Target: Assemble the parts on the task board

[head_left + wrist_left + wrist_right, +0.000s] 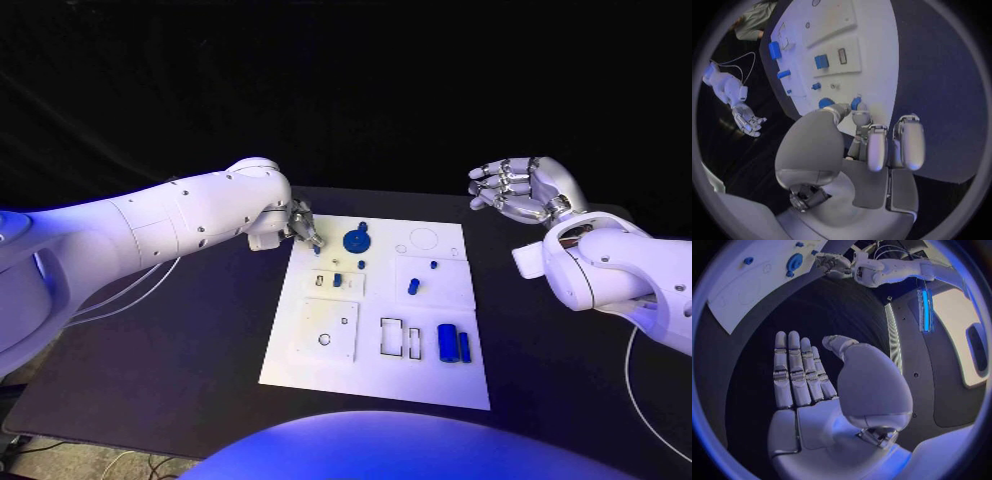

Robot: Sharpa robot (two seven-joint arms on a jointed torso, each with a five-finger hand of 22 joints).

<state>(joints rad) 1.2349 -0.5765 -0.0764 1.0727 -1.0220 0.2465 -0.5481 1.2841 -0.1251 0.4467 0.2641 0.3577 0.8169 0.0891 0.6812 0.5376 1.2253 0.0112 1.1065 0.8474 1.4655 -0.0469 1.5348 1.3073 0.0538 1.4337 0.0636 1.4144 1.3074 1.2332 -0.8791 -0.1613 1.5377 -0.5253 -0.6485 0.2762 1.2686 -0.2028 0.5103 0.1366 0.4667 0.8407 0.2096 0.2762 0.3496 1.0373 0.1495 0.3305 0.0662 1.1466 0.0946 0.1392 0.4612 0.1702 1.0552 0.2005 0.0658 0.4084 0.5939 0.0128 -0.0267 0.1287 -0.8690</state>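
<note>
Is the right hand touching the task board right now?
Apart. The head view shows the right hand raised, open, off the far right corner of the task board, dark table between them; the right wrist view shows the same gap.

The task board [378,385] lies mid-table [173,370], its round part [355,240] toward the far edge, two upright parts [454,343] near its right front, left hand [302,224] at its far-left corner, right hand [516,190] raised beyond its right.

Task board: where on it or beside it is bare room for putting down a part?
Bare black table lies along the task board on both long sides. The board's near strip is bare too. Its far corner is crowded: the left hand is beside the round blue part.
</note>
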